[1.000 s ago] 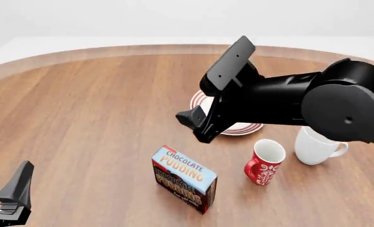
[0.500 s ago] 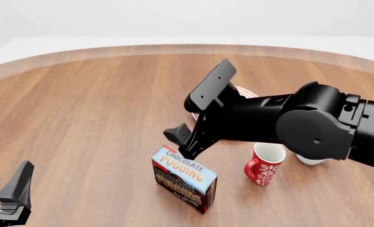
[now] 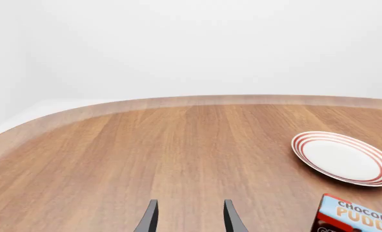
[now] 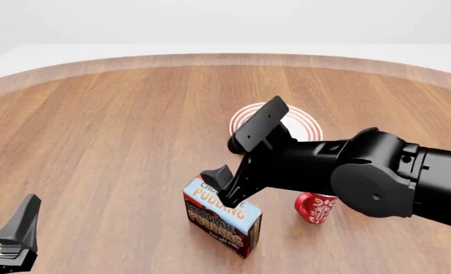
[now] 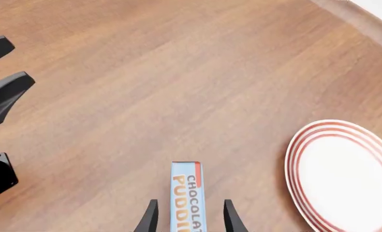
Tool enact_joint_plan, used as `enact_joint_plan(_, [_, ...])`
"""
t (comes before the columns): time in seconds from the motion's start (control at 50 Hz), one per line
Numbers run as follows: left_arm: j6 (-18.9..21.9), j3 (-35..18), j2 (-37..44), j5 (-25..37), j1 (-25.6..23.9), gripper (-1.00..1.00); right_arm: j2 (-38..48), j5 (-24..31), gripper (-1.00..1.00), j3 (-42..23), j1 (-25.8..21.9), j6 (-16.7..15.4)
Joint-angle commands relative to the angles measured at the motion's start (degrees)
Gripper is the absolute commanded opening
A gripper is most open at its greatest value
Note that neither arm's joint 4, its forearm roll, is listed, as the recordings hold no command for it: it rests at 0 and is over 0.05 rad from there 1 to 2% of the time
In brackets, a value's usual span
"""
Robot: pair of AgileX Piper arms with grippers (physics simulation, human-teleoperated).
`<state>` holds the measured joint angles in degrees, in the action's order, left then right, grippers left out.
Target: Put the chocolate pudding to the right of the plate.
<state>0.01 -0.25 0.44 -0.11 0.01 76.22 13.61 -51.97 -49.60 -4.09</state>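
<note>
The chocolate pudding is a carton with a light blue top and dark brown sides, standing on the table near the front. It also shows in the right wrist view and the left wrist view. My right gripper is open and low over the carton's top, one finger on each side of it. The plate, white with red rings, lies behind the carton, partly hidden by the right arm; it shows whole in the left wrist view. My left gripper is open and empty at the front left.
A red patterned mug stands just right of the carton, partly under the right arm. The right arm's bulk covers the table to the right of the plate. The table's curved far edge runs behind the plate.
My right gripper has come down and toward the front left, from above the plate to just over the pudding carton. The arm now hides the white mug. The left arm has not moved.
</note>
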Motion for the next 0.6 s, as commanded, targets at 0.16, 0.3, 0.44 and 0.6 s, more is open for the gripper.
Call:
enact_joint_plan(0.16, [0.0, 0.0, 0.0, 0.0, 0.0, 1.0, 1.3, -4.1, 1.0, 4.1, 0.4, 2.7])
enact_joint_plan(0.3, [0.0, 0.0, 0.0, 0.0, 0.0, 1.0, 1.5, -4.9, 1.0, 5.2, 0.5, 3.2])
enact_joint_plan(0.44, [0.0, 0.0, 0.0, 0.0, 0.0, 1.0, 1.4, -6.0, 1.0, 7.6, 0.5, 4.0])
enact_joint_plan(0.6, [0.0, 0.0, 0.0, 0.0, 0.0, 1.0, 0.7, -5.4, 1.0, 8.2, 0.6, 3.6])
